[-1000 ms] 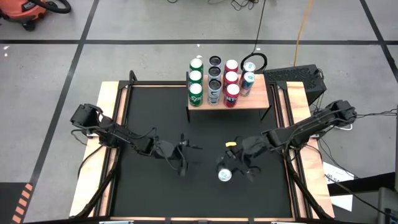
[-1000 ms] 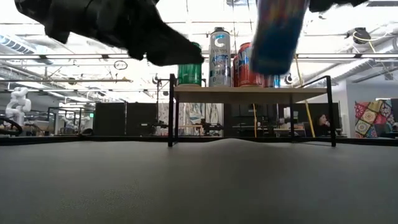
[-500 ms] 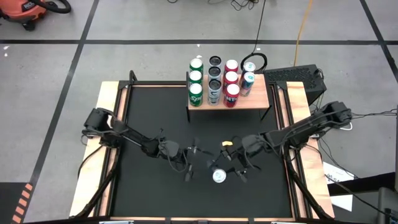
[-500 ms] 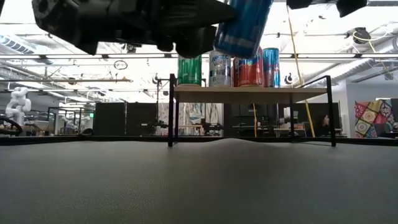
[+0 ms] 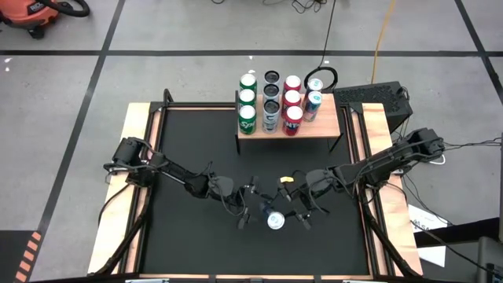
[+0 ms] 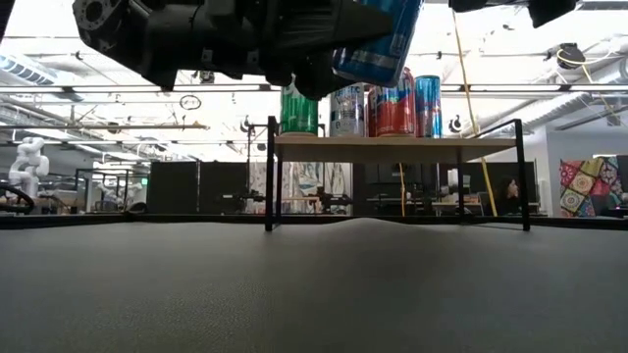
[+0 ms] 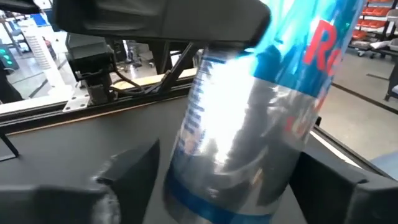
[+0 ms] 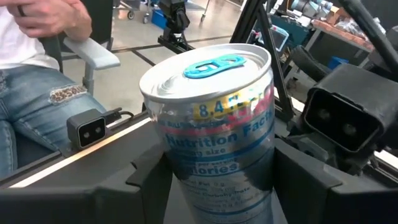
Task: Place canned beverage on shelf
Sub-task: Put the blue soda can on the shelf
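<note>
A blue-and-silver can (image 5: 275, 221) with a blue tab is held above the black mat (image 5: 196, 141), a little to the near side of its middle. It also shows in the low view (image 6: 378, 44), tilted. My right gripper (image 5: 284, 214) is shut on it. My left gripper (image 5: 250, 206) is open. Its two fingers stand on either side of the can's body (image 7: 236, 143) from the left. The light-wood shelf (image 5: 322, 126) stands on black legs at the mat's far edge and carries several upright cans (image 5: 270, 106). My right gripper pinches the can's side wall (image 8: 186, 168) between its two fingers (image 8: 146, 177), below the can's top. The fingers come about level from the table's right. The can is lifted clear of the mat, tilted, with its top up. My left gripper's fingers (image 7: 127, 171) lie close to the can's sides; whether they touch it I cannot tell.
Green, silver and red cans stand in rows on the shelf's left and middle, and a blue one (image 5: 313, 104) stands to their right. Bare wood shows at the shelf's right end (image 5: 328, 118). A seated person (image 8: 37, 74) shows beyond the table in the right wrist view.
My left gripper has moved toward the table's right, up to the can, and now has its fingers around it. My right gripper has carried the can a little toward the table's left. The can has tipped from near upright to tilted and stays clear of the mat.
</note>
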Robot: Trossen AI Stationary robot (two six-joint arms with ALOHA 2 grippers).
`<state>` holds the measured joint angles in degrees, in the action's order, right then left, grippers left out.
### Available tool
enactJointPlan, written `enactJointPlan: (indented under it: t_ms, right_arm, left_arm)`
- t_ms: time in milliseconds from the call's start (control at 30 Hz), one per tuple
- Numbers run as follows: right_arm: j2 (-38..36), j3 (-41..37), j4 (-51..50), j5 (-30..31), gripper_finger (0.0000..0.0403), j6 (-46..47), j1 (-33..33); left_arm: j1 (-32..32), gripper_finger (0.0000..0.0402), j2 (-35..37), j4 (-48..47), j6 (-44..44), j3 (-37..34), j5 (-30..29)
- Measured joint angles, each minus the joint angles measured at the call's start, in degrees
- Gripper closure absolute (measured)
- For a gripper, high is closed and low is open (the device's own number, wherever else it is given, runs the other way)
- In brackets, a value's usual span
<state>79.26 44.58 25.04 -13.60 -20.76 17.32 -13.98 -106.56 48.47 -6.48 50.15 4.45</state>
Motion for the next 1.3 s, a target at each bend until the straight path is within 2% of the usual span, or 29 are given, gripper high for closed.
enactJointPlan:
  t_ms: [200, 267, 333, 433, 600, 800, 933, 1300]
  right_arm:
    - [-0.10, 0.00, 0.00, 0.19, 0.0152, 3.09, -0.06]
    - [-0.89, 0.00, -0.84, 4.95, 0.0139, 8.63, 0.05]
    - [-2.84, 0.00, -4.35, 11.72, 0.0132, 15.11, 0.51]
    - [-6.56, 0.00, -9.75, 18.48, 0.0130, 17.90, 0.58]
    - [-10.94, 0.00, -12.15, 24.14, 0.0140, 20.13, 0.99]
    - [-9.89, 0.03, -9.09, 25.19, 0.0147, 19.83, 1.11]
    - [-8.27, 0.03, -5.78, 26.42, 0.0147, 19.19, 0.73]
    - [-7.80, 0.02, -3.37, 28.64, 0.0147, 21.71, -0.07]
  left_arm:
    - [0.03, 0.0175, 0.00, -0.14, -1.07, -0.02, 0.54]
    - [0.09, 0.0187, 0.00, 0.08, -1.40, -0.04, -0.24]
    - [0.07, 0.0187, 0.00, 0.46, -1.40, -0.11, -3.94]
    - [0.20, 0.0188, 0.00, 1.43, -1.28, -0.11, -10.61]
    - [0.18, 0.0184, 0.00, 4.44, -1.00, -0.07, -19.99]
    - [0.64, 0.0185, 0.00, 6.10, 0.79, -0.07, -21.03]
    - [0.68, 0.0185, 0.00, 6.48, 1.51, -0.08, -23.70]
    - [0.79, 0.0185, 0.13, 6.20, 2.05, -0.07, -26.30]
